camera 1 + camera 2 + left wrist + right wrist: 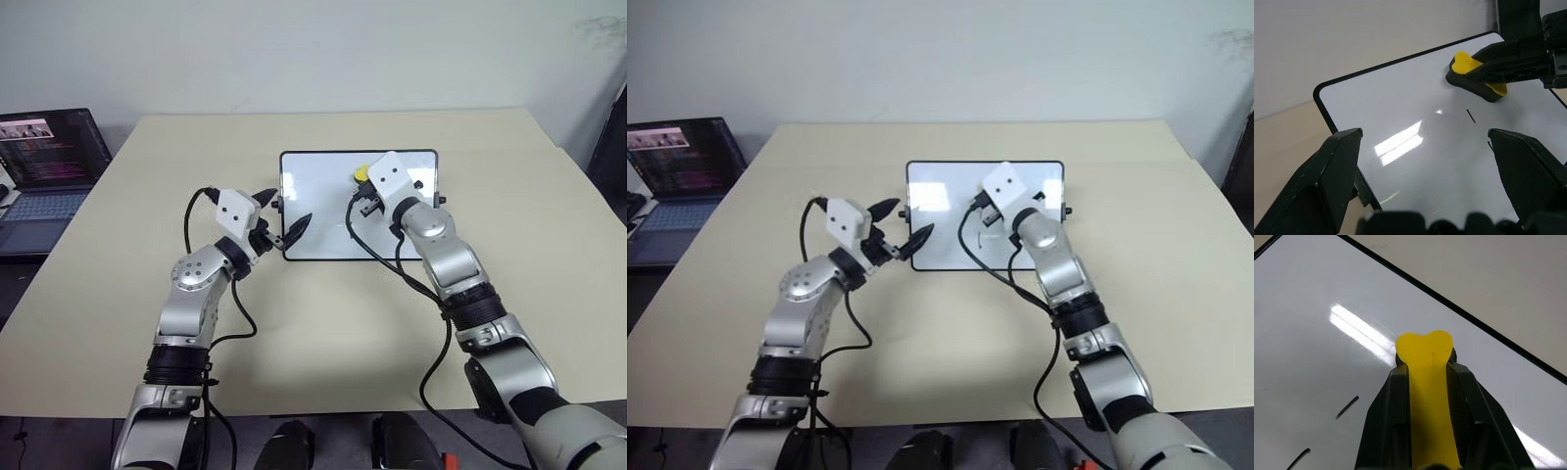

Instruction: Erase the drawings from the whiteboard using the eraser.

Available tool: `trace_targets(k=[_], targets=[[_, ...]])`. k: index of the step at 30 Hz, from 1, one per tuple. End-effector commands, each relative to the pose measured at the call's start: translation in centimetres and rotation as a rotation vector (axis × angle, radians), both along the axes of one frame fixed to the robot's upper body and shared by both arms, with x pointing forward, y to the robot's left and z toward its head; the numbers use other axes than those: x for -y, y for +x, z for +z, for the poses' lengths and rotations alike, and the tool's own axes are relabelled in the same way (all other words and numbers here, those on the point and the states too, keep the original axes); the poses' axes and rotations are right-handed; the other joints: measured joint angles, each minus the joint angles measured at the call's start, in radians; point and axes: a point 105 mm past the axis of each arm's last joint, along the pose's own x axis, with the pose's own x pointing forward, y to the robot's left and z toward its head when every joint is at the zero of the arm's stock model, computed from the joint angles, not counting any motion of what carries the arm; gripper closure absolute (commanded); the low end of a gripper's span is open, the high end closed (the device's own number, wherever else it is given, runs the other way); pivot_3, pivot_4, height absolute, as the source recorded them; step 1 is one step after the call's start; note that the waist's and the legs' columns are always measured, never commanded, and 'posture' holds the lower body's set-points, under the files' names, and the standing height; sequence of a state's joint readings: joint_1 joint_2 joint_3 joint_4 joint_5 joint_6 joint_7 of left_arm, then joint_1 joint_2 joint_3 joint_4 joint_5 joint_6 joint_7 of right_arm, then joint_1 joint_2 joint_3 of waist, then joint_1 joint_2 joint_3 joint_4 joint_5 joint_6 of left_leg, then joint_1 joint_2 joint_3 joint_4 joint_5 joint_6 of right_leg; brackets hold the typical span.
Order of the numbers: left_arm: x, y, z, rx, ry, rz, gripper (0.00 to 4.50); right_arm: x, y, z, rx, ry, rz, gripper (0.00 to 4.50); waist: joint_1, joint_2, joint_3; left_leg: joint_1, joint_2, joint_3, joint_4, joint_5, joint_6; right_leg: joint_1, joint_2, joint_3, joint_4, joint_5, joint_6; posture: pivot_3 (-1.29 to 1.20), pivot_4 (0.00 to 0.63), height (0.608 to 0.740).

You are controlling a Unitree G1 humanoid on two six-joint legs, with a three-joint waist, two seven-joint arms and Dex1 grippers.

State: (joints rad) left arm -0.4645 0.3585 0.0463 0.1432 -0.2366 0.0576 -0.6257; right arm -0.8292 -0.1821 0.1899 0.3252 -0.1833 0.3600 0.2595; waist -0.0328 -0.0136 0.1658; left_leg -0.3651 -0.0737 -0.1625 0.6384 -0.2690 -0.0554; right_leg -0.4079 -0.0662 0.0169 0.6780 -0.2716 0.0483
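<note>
the whiteboard (333,211) stood propped up near the middle of the beige surface (323,323). the right hand (1429,382) was clamped on the yellow eraser (1425,352), its dark underside pressed to the board near the middle of the upper part. two short strokes of the drawings (1347,407) lay just beside it. the left hand (279,215) hovered with fingers spread wide at the board's left edge, holding nothing. a laptop (49,166) sat at far left.

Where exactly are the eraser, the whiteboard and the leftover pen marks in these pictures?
eraser (1426,382), right wrist view, its yellow top between the fingers.
whiteboard (318,201), left eye view, bare white surface.
pen marks (1347,407), right wrist view, middle of the upper stroke.
</note>
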Motion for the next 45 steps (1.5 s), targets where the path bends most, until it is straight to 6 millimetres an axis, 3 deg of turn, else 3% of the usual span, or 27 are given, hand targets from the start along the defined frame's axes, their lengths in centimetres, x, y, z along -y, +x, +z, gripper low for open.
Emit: trace_targets(k=[1, 18, 28, 39, 45], targets=[[0.4, -0.2, 1.6, 0.062, -0.003, -0.021, 0.0, 1.3, 0.0, -1.1, -0.034, -0.03, -0.044, 3.67, 0.0, 0.0, 0.0, 0.0, 0.0, 0.0, 0.0, 0.0, 0.0, 0.0, 0.0, 0.0, 0.0, 0.0, 0.0, 0.0, 0.15, 0.74], [0.4, -0.4, 1.2, 0.052, -0.006, -0.022, 0.0, 2.3, -1.3, -0.5, -0.029, 0.039, -0.039, 3.67, 0.001, 0.0, 0.0, 0.0, 0.0, 0.0, 0.001, 0.0, 0.0, 0.001, 0.0, 0.0, 0.0, 0.0, 0.0, 0.0, 0.15, 0.74], [0.5, -0.3, 1.4, 0.05, -0.004, -0.032, 0.0, 1.5, -2.5, 2.9, 0.032, 0.303, 0.036, 3.67, -0.002, 0.0, 0.0, 0.0, 0.0, 0.0, 0.0, 0.0, 0.0, 0.0, 0.0, 0.0, -0.001, 0.0, 0.0, 0.0, 0.15, 0.74], [0.6, -0.4, 1.2, 0.044, 0.004, -0.047, 0.0, 1.0, -3.4, 1.9, -0.012, 0.304, 0.069, 3.67, -0.001, 0.0, 0.0, -0.001, 0.0, 0.0, -0.002, 0.0, 0.0, 0.0, 0.0, 0.0, -0.003, 0.0, 0.0, 0.0, 0.15, 0.74], [0.7, -0.5, 1.3, 0.045, 0.005, -0.05, 0.0, 1.9, -3.3, 2.0, -0.009, 0.301, 0.044, 3.67, 0.0, 0.0, 0.0, -0.001, 0.0, 0.0, -0.002, 0.0, 0.0, 0.0, 0.0, 0.0, -0.003, 0.0, 0.0, 0.0, 0.15, 0.74]])
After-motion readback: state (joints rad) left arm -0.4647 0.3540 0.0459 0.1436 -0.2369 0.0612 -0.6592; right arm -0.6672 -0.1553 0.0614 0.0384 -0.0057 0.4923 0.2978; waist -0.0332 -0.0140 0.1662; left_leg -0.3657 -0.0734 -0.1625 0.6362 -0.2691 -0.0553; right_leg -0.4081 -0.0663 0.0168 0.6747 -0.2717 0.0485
